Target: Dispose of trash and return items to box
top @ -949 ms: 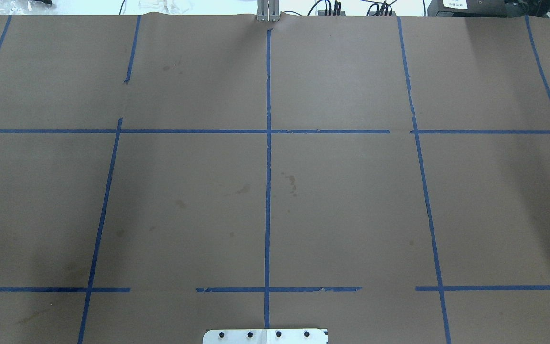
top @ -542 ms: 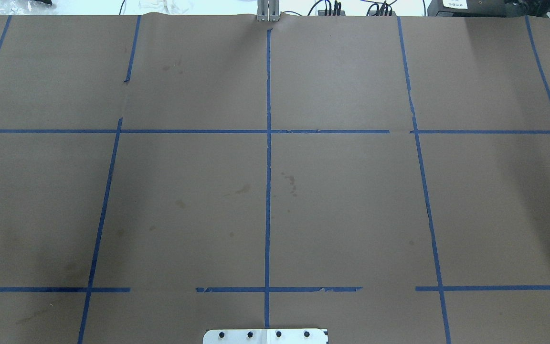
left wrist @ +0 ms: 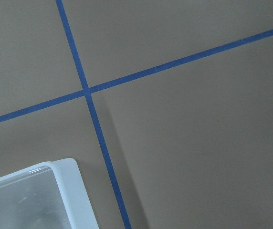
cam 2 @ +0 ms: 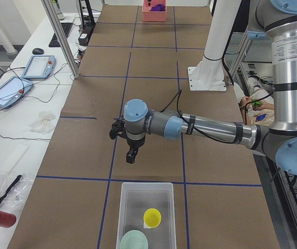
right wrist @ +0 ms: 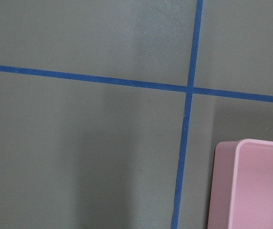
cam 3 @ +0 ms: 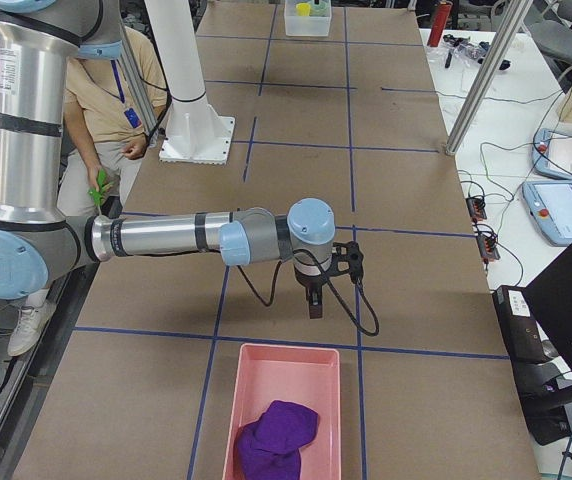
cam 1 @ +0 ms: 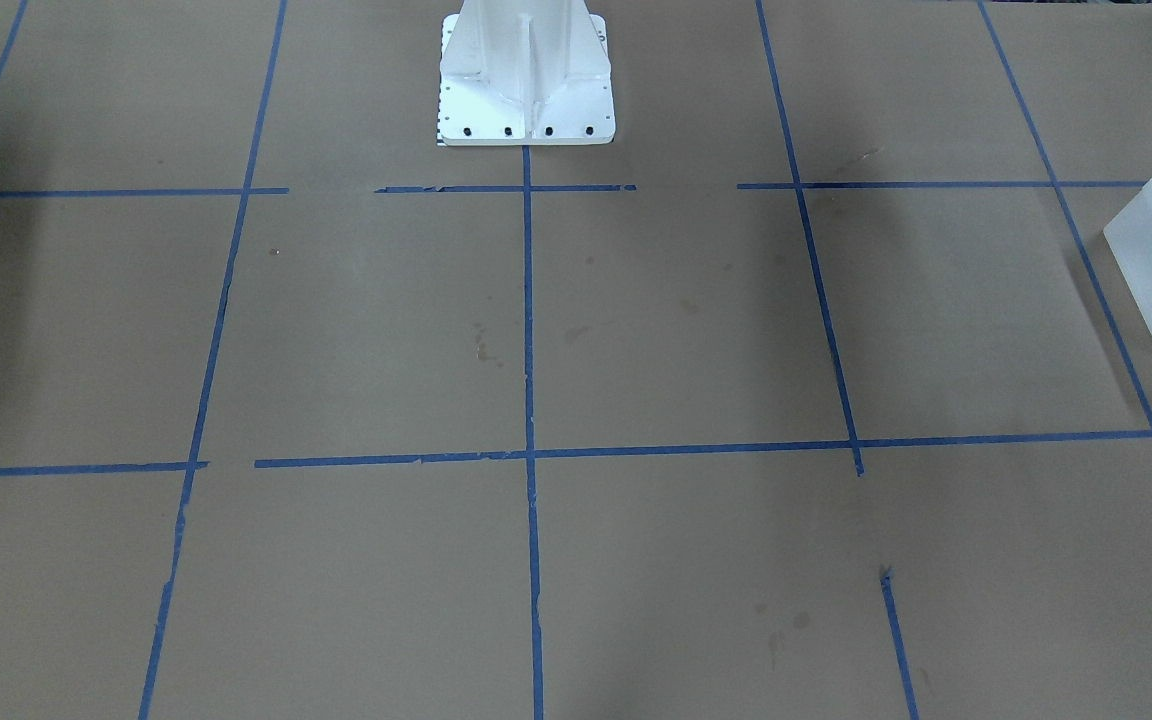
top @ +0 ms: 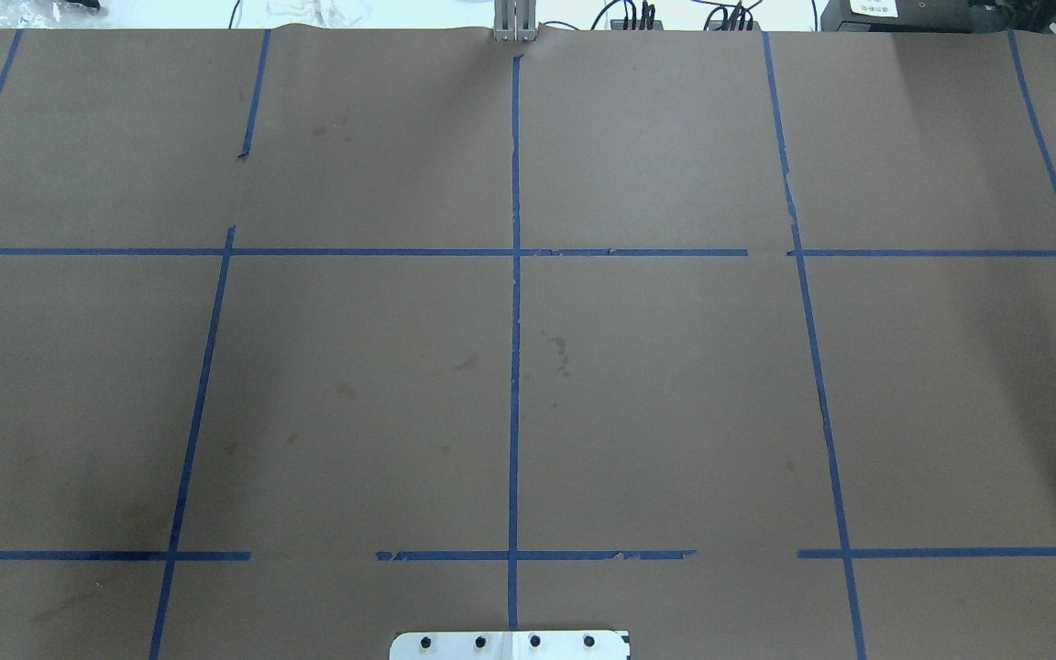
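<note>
Left gripper (cam 2: 131, 155), seen from the left end, hangs just short of the box (cam 2: 146, 185); the yellow cup (cam 2: 152, 217) and green bowl (cam 2: 134, 241) sit inside it. From the right end, the right gripper (cam 3: 312, 303) is far from the box. How far either is open cannot be told.

Yellow cup (cam 2: 152, 217), mint bowl (cam 2: 134, 241), frosted-white box (cam 2: 146, 184); purple cloth (cam 3: 276, 435), pink bin (cam 3: 278, 348).

Nothing here can actually be read. At 1 o'clock on the far table edge, a white label (top: 872, 7) on a black device (top: 927, 13) carries print too small to make out. The sticker (cam 2: 287, 50) on the left arm (cam 2: 288, 98) is just as illegible.
</note>
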Controlling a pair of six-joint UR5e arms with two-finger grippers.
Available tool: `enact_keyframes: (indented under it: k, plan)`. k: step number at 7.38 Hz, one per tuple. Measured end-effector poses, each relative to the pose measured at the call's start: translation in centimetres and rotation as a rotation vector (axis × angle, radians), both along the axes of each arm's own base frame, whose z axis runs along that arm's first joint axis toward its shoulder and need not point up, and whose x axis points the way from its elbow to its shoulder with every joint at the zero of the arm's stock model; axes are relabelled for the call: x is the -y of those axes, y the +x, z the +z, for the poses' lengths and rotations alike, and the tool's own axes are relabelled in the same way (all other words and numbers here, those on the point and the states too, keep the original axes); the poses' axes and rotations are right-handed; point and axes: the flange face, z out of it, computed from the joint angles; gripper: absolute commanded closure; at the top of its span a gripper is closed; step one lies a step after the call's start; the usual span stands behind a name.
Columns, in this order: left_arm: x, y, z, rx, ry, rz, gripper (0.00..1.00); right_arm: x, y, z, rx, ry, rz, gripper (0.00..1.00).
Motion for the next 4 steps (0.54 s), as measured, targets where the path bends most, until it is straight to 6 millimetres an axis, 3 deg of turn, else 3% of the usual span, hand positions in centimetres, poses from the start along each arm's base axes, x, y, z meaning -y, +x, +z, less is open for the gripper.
enact_keyframes:
  k: [4]
  plan:
    - [-0.5, -0.4, 0.8, 0.002, -0.019, -0.006, 0.0, 0.2, 0.1, -0.3, -0.016, 0.01, 0.001, 0.0]
